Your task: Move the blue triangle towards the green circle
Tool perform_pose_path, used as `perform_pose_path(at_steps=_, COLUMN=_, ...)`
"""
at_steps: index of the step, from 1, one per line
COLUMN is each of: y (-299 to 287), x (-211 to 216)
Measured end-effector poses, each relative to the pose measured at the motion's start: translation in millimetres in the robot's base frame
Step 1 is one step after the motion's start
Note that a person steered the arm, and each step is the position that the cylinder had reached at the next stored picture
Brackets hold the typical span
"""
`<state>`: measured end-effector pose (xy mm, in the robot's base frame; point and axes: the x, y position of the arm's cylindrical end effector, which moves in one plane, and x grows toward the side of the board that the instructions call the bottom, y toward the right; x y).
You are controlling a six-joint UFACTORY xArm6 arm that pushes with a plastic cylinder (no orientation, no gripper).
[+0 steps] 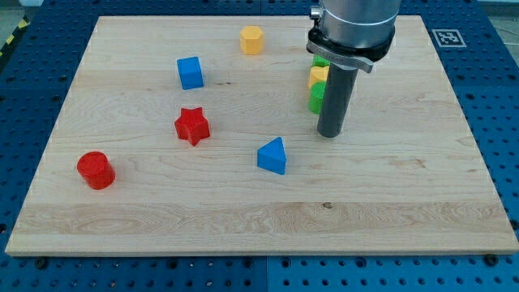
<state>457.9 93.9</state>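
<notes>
Tool first: my tip (329, 135), a plain dark rod holding nothing, is standing on the wooden surface (389, 203), right of the blue triangle block (272, 156) and apart from it. Green (315, 98) and yellow (318, 75) blocks are hiding behind the rod, shapes unclear. Pushing from this side is risking sending the triangle left, away from the green one.

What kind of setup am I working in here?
Likely a lab tabletop rig: a wooden board on a blue perforated bench, a printed marker tag, small blocks like the blue triangle; my tip sits to the triangle's right.
</notes>
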Motion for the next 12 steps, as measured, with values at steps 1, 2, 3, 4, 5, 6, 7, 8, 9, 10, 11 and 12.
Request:
perform_pose_path(at_steps=1, y=5, x=2)
perform_pose_path(at_steps=2, y=18, x=21)
perform_pose_path(at_steps=3, y=18, x=26)
perform_pose_path(at_steps=4, y=18, x=46)
perform_pose_path(at_steps=5, y=18, x=46)
perform_pose_path(at_steps=6, y=18, x=47)
perform_pose_path(at_steps=7, y=18, x=50)
perform_pose_path(at_steps=8, y=18, x=60)
perform_pose_path(at_steps=9, y=18, x=76)
perform_pose_path(at_steps=10, y=18, x=90)
perform_pose_path(at_steps=11, y=18, x=98)
perform_pose_path(at_steps=12, y=7, x=119)
